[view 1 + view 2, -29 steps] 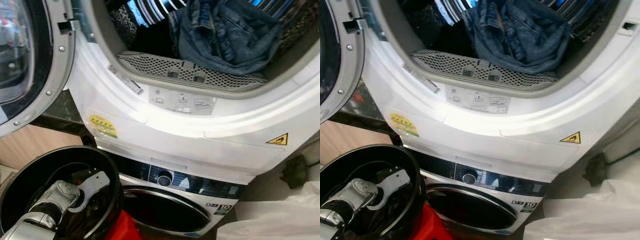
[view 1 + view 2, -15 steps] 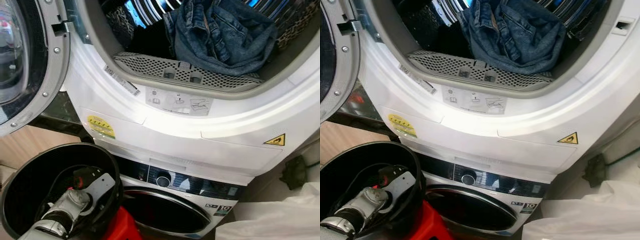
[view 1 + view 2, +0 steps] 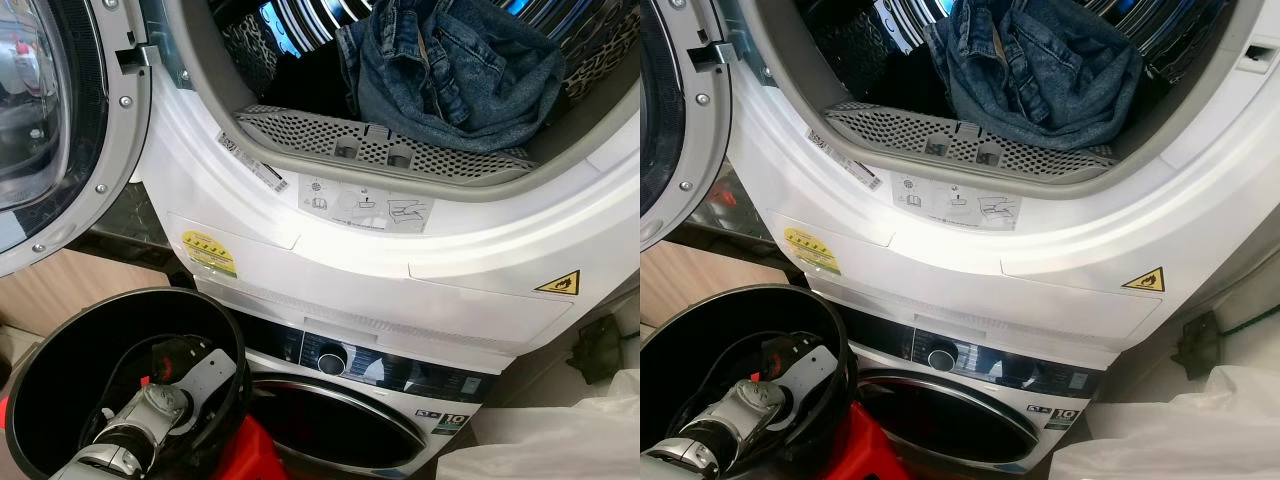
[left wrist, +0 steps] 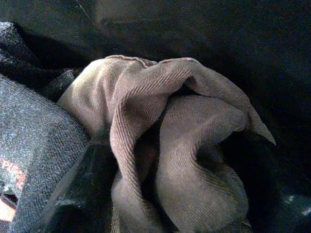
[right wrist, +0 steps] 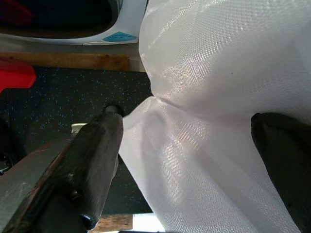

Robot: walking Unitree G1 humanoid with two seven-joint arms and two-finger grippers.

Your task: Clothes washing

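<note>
A black laundry bucket [image 3: 60,330] stands at the lower left, and my left arm [image 3: 165,405] reaches down into it. In the left wrist view my left gripper [image 4: 170,189] is open, with a bunched beige twill cloth [image 4: 194,145] lying between its black fingers [image 4: 82,194]. A grey garment [image 4: 34,145] lies beside that cloth. Above, the dryer's drum holds blue jeans [image 3: 450,70] and some patterned clothes. My right gripper [image 5: 189,165] hangs open over a white plastic sheet [image 5: 218,73], with nothing in it.
The dryer door [image 3: 50,130] stands open to the left. Below the dryer sits a washer [image 3: 340,415] with a dark round door and a control knob [image 3: 332,360]. A red object [image 3: 250,455] lies between bucket and washer. White plastic [image 3: 560,440] covers the lower right.
My left arm has sunk further into the bucket. The head camera has shifted slightly; the jeans and the machines stay put.
</note>
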